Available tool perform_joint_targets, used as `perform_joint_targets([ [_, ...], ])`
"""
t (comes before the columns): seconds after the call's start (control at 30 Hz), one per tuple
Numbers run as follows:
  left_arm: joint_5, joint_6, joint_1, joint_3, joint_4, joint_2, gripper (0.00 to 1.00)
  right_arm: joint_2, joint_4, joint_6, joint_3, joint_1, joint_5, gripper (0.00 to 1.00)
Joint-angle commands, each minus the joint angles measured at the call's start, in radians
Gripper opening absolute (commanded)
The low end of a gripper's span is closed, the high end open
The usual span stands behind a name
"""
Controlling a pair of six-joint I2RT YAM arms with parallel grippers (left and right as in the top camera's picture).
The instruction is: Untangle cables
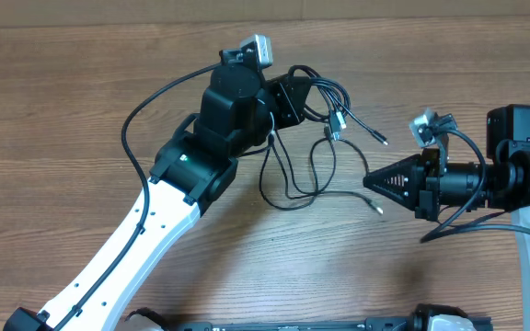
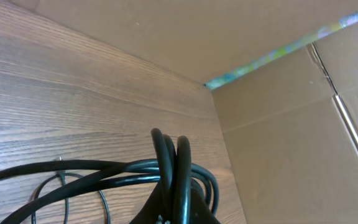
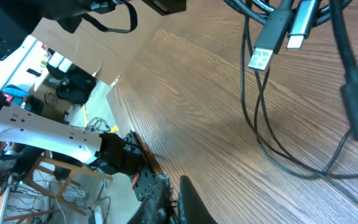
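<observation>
Cords first, from the overhead view: the thin black cables with small silver plugs (image 1: pixel 329 99) sit in the middle of the brown wood-grain table (image 1: pixel 81 74), nearer its far edge. Their upper part is bunched at the left end effector (image 1: pixel 294 99), which pinches the bundle. Loose loops and a few free plug ends trail from there toward the near edge. The right end effector (image 1: pixel 375 181) lies just right of those loops, its fingers pressed together into a point and holding nothing. I judge the task to be under way, not done. Some ends have spread out, but the strands cross each other near the grip and no cable lies apart from the rest.

Left wrist view: several strands of the cables (image 2: pixel 166 155) run up through the left end effector (image 2: pixel 174 208), clamped side by side, then arc off to the left over the table (image 2: pixel 73 93). A brown cardboard wall (image 2: pixel 278 137) stands beyond the table's edge. The fingers are mostly cut off at the bottom of the picture.

Right wrist view: the cables (image 3: pixel 253 118) hang in the upper right, two flat silver plugs dangling above the table (image 3: pixel 185 106). The right end effector (image 3: pixel 173 199) shows only as dark tips at the bottom edge, close together. How the strands are knotted where they leave the top of the picture cannot be made out.
</observation>
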Motion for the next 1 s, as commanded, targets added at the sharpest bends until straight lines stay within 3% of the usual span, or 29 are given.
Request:
perform_joint_targets([
  [0.0,0.125,0.232,-0.005,0.008,0.011,-0.015,0.04,-0.010,0.016,-0.016,0.007,-0.001,0.021,0.37],
  [0.03,0.178,0.322,-0.005,0.008,0.009,-0.015,0.04,-0.010,0.027,-0.015,0.007,-0.001,0.028,0.56],
  [0.13,0.407,0.637,-0.005,0.008,-0.028,-0.015,0.04,-0.010,0.068,-0.009,0.007,-0.001,0.029,0.76],
  [0.17,0.503,0.745,-0.005,0.008,-0.063,-0.015,0.04,-0.010,0.098,0.002,0.007,-0.001,0.029,0.88],
  [0.23,0.600,0.840,-0.005,0.008,-0.114,-0.015,0.04,-0.010,0.155,0.061,0.007,-0.001,0.037,1.00],
  [0.37,0.750,0.896,-0.008,0.008,-0.147,-0.015,0.04,-0.010,0.324,0.290,0.007,-0.001,0.201,1.00],
  [0.63,0.817,0.883,-0.060,0.008,-0.122,-0.015,0.04,-0.010,0.344,0.308,0.007,-0.001,0.349,1.00],
  [0.97,0.787,0.918,-0.145,0.008,-0.114,-0.015,0.04,-0.010,0.350,0.305,0.007,-0.001,0.266,1.00],
])
